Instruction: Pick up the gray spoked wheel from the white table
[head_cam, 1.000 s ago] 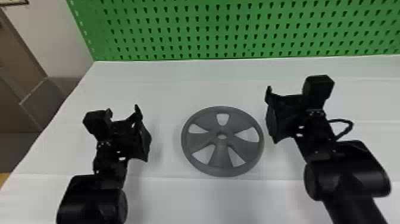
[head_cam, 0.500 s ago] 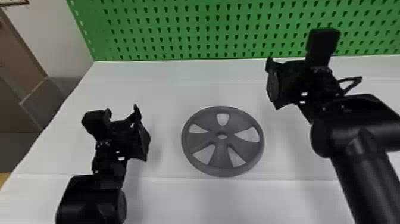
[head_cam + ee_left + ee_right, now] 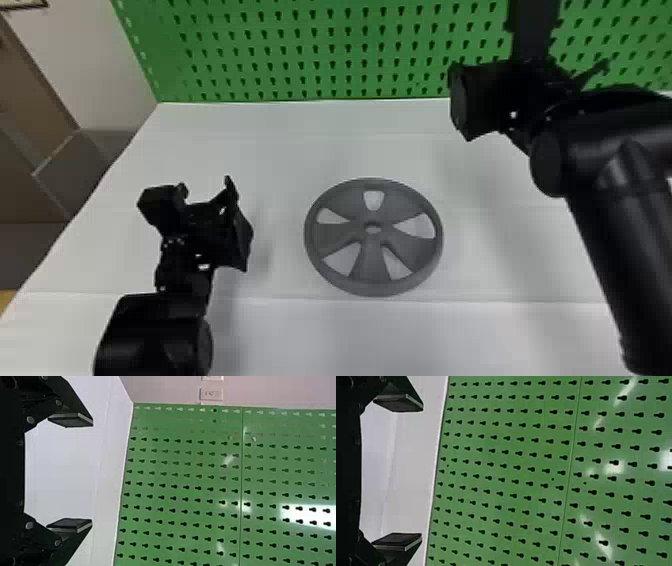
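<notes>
The gray spoked wheel lies flat on the white table, between the two arms. To its left, my left gripper is held apart from it; in the left wrist view the left gripper stands open with nothing between its fingers. My right gripper is up at the back right, beyond the wheel and raised off the table. The right wrist view has the right gripper open too, its two pads wide apart with nothing between them.
A green pegboard rises along the table's back edge, behind the raised right arm. Gray and brown panels stand beyond the table's left edge.
My right arm has lifted and moved toward the back, from beside the wheel to in front of the pegboard. The left arm has hardly moved, and the wheel has stayed where it was.
</notes>
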Controlling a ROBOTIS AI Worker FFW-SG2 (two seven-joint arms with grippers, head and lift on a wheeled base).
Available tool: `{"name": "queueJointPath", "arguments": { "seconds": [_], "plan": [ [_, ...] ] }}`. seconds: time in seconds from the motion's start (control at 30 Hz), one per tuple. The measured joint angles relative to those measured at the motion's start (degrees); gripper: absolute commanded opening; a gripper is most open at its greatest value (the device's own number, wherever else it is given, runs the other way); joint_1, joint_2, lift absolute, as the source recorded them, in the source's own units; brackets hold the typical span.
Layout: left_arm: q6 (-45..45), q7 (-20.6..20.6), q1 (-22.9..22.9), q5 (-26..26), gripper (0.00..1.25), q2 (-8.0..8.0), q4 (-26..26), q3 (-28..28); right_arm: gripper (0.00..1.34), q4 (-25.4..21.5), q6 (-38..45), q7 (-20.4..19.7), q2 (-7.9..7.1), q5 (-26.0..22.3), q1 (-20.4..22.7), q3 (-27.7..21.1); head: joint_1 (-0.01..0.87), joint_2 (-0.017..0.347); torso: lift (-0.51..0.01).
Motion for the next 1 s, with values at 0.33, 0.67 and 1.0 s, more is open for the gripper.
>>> {"name": "queueJointPath", "arguments": {
  "seconds": [0.33, 0.67, 1.0],
  "plan": [
    [0.04, 0.0, 0.03, 0.04, 0.88, 0.04, 0.0, -0.21, 1.19, 7.59, 13.85, -0.2, 0.94, -3.16, -9.05, 1.1, 0.839, 0.13, -0.065],
    [0.03, -0.28, -0.02, 0.23, 0.88, 0.04, -0.04, -0.15, 1.19, 20.92, 22.46, -1.21, 1.94, -13.9, -17.27, -1.97, 0.839, 0.13, -0.065],
    [0.83, -0.44, -0.19, -0.48, 0.88, 0.18, -0.7, 0.1, 1.19, 31.44, 28.42, -8.94, 0.47, -24.64, -23.67, 0.95, 0.839, 0.13, -0.065]
  ]
}}
